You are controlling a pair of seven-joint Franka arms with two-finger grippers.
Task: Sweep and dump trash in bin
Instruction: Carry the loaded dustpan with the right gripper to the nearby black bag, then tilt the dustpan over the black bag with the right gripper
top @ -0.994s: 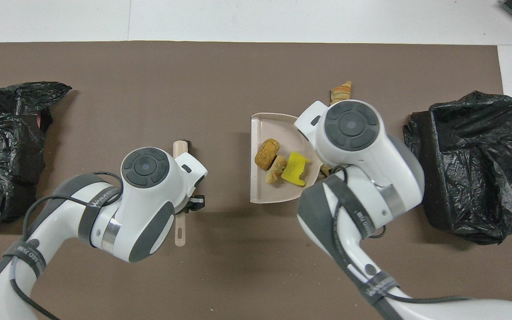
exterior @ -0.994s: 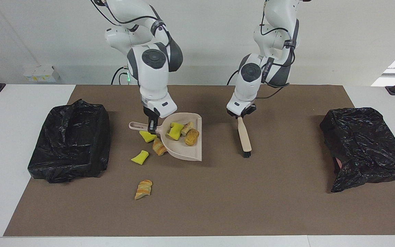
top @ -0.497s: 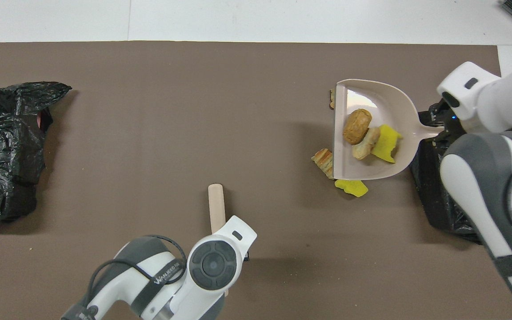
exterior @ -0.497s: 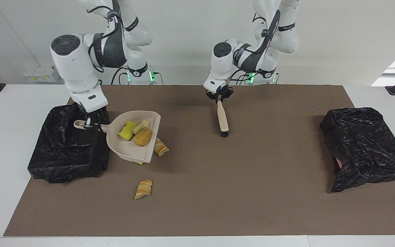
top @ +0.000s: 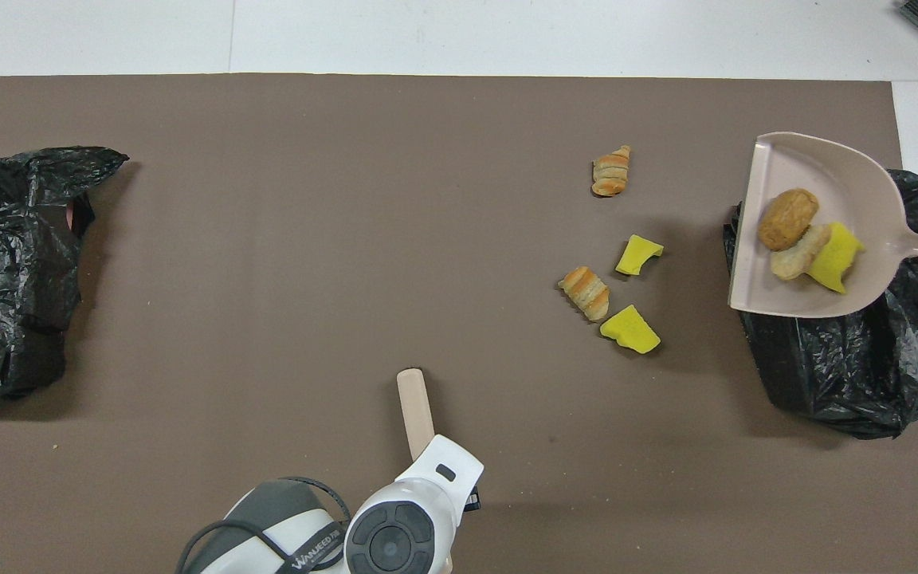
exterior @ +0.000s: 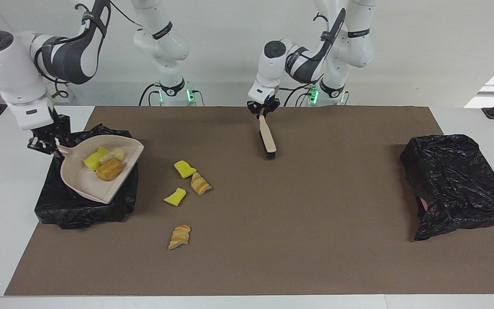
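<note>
The right gripper [exterior: 45, 143] is clamped on the handle of the beige dustpan [exterior: 97, 189], holding it in the air over the black-lined bin [exterior: 79, 210] at the right arm's end of the table. The pan reaches out from the gripper over the bin's opening, with its wide lip toward the middle of the table. Three scraps of trash lie in the pan close to the gripper: a yellow foam chunk [exterior: 92, 159], a pale bread piece [exterior: 114, 154] touching it, and a round brown bread piece [exterior: 109, 170] just past those, toward the lip.

Four more scraps lie on the brown mat [exterior: 272, 240], away from the pan's lip toward the table's middle. A yellow foam chunk [exterior: 184, 168] and a striped bread piece [exterior: 200, 183] touch each other; another yellow chunk [exterior: 175, 197] lies near them, and a striped bread piece [exterior: 180, 236] lies apart, farthest from the robots.

The left gripper [exterior: 264, 112] is closed on the handle of a small brush [exterior: 266, 136] and holds it above the mat, near the robots' edge. The brush reaches out from the gripper toward the table's middle with its dark bristles on the underside; I cannot tell whether they touch the mat. A second black-lined bin [exterior: 457, 180] sits at the left arm's end of the table, well apart from this gripper.
</note>
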